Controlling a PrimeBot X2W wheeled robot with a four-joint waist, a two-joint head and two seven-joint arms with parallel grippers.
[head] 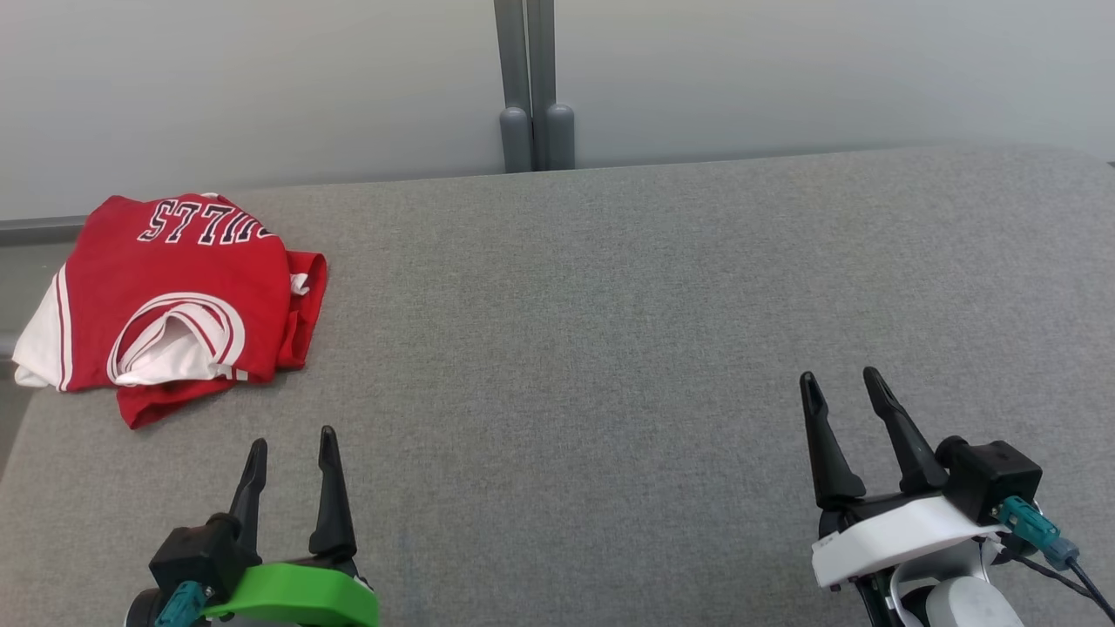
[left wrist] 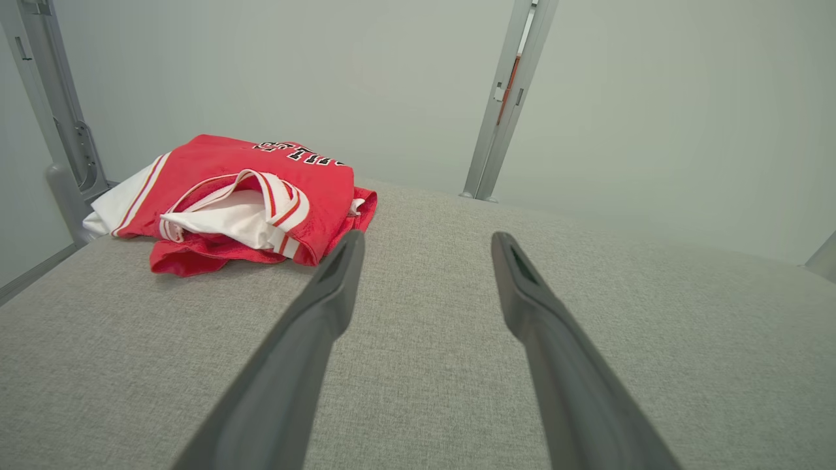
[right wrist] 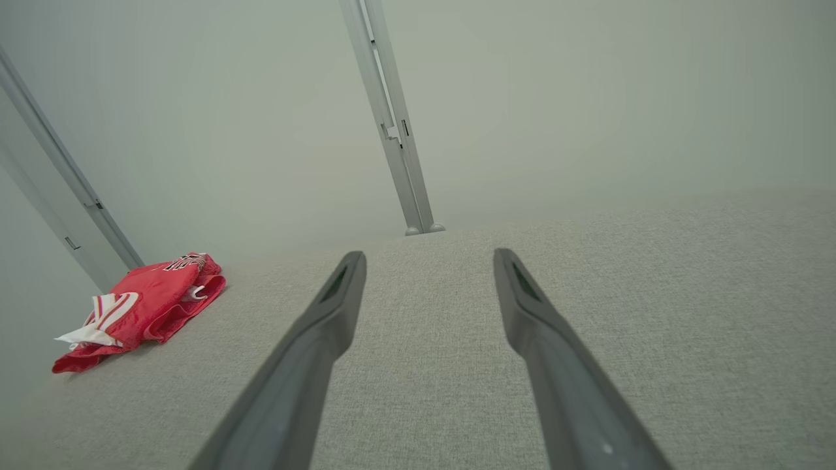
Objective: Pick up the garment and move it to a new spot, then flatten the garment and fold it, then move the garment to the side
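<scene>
A red and white jersey [head: 174, 292] with black lettering lies folded in a bundle at the far left of the grey cloth surface [head: 610, 348], one white corner hanging over the left edge. In the left wrist view the jersey [left wrist: 241, 196] sits ahead and to the left of the fingers; the right wrist view has the jersey [right wrist: 140, 307] small at the far left. My left gripper [head: 292, 440] is open near the front edge, just below the jersey and apart from it. At the front right, my right gripper [head: 843, 379] is open with nothing between its fingers.
A grey metal post [head: 533, 87] stands behind the surface's back edge against a pale wall. Another post [left wrist: 59, 117] rises at the left beside the jersey. The grey surface stretches bare from the jersey to the right edge.
</scene>
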